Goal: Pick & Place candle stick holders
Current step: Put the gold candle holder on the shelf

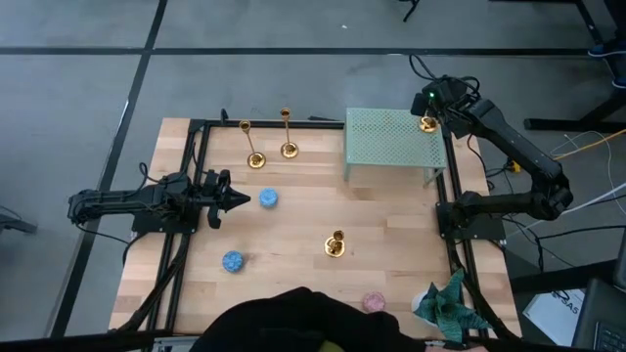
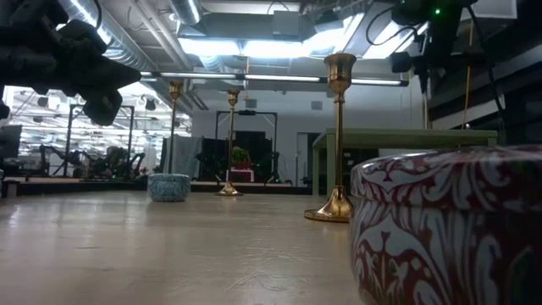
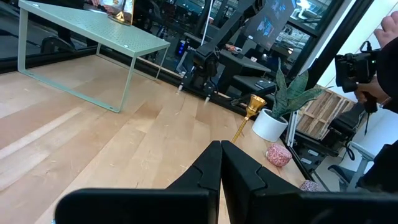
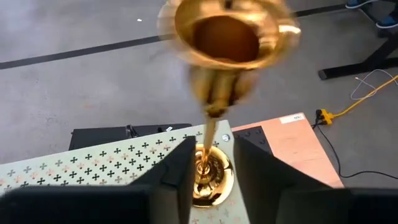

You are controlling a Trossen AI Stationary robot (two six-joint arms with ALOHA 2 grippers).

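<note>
Right arm: reached out over the far right corner of the table, its wrist above the green shelf (image 1: pixel 391 137), camera looking down the stem of a candlestick.
Right gripper (image 4: pixel 211 163): fingers stood narrowly apart on either side of the thin stem of the shelf candlestick (image 1: pixel 427 123); a sliver of gap showed on each side, so no firm pinch was visible.
Left arm: was raised and stretched along the left side of the table, pointing toward the middle.
Left gripper (image 1: pixel 238 199): fingers pressed together, holding nothing, raised near a blue tin (image 1: pixel 268 198).
Candle stick holders: shiny gold metal, thin stems, round flared bases, small cups on top. One stood on the shelf's far right corner. Two tall ones (image 1: pixel 255 159) (image 1: pixel 289 150) stood near each other at the far edge of the table, left of the shelf. One (image 1: pixel 335 246) stood alone in the middle, toward the near side.
Shelf: pale green perforated metal on thin legs, flat top, near the far right edge.
Table (image 1: pixel 293 225): light wooden planks, smooth, framed by dark rails.
Other items: a second blue tin (image 1: pixel 232 261), a pink patterned tin (image 1: pixel 373 302), a green plant (image 1: pixel 448 303) at the near right corner.
Open room: bare wood lay between the shelf and the middle candlestick.
</note>
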